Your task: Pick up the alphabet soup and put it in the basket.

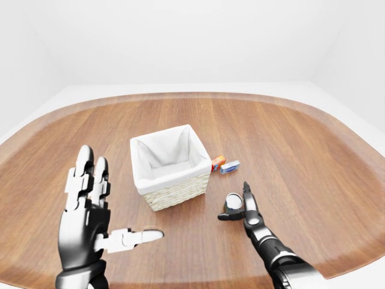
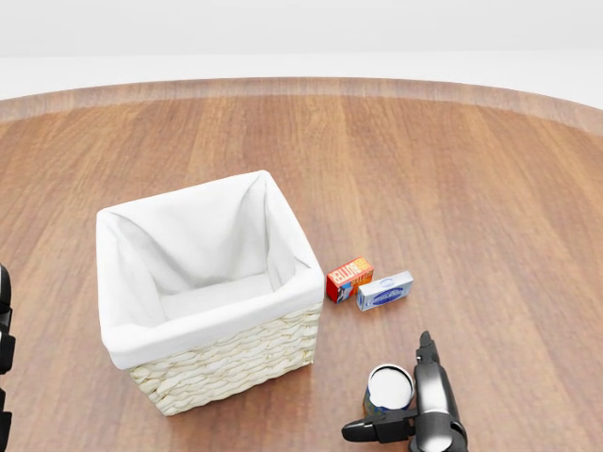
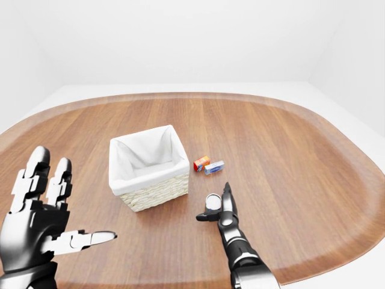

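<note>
The alphabet soup can [image 2: 389,388] stands upright on the wooden table, at the lower right of the head view, its pale lid facing up. My right hand [image 2: 398,403] is open beside it: the fingers [image 2: 426,369] run along the can's right side and the thumb [image 2: 369,431] lies across just below it. Nothing is gripped. The wicker basket [image 2: 236,363] with a white cloth liner sits to the can's left and holds nothing. My left hand [image 1: 117,201] is raised at the lower left of the left-eye view, fingers spread, holding nothing.
A small red-orange box [image 2: 350,279] and a blue-and-white box [image 2: 384,291] lie side by side just right of the basket, above the can. The round table's edge [image 1: 337,135] curves round the scene, with white floor beyond.
</note>
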Available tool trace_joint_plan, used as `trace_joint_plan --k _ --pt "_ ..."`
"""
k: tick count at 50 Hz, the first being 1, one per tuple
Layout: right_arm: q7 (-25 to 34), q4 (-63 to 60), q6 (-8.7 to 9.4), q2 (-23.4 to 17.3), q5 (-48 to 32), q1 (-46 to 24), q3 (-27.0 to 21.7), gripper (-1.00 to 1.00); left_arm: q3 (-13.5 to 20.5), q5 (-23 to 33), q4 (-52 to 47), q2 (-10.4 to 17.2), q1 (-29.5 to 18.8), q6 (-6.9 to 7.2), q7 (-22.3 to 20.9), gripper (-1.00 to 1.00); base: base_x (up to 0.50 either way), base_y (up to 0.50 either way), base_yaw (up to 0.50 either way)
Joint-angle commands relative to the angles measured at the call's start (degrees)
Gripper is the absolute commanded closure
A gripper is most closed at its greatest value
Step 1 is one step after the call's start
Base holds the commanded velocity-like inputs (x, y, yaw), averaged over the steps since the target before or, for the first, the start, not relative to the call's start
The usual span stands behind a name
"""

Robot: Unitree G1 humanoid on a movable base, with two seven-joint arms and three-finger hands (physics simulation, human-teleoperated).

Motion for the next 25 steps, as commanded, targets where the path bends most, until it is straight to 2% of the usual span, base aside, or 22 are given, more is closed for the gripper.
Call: trace_joint_plan --k 1,10,14,20,25 --pt "0.49 3.51 0.0 0.01 0.65 -1.25 -0.54 -1.0 -0.75 0.02 -0.92 -0.19 1.39 -0.72 -0.2 -1.0 0.0 0.0 0.0" --pt "-0.22 5.22 0.0 0.17 0.17 -2.03 -0.63 -1.0 -1.29 -0.33 -2.18 -0.3 3.22 -1.53 -0.44 -1.0 0.0 0.0 0.0" --pt "-1.03 6.86 0.0 0.41 -0.59 -2.88 -0.62 -1.0 -2.52 -0.08 -3.4 -0.5 5.37 -2.62 -0.83 -1.0 0.0 0.0 0.0" --pt "-1.96 8.32 0.0 0.53 -1.45 -3.85 -0.93 -1.0 -2.06 -0.69 -3.39 -0.11 4.82 -2.0 -0.56 -1.0 0.0 0.0 0.0" --pt "-2.81 8.95 0.0 0.75 -2.46 -4.26 -1.09 -1.0 -1.92 -0.71 -3.45 -0.26 4.89 -2.08 -0.72 -1.0 0.0 0.0 0.0"
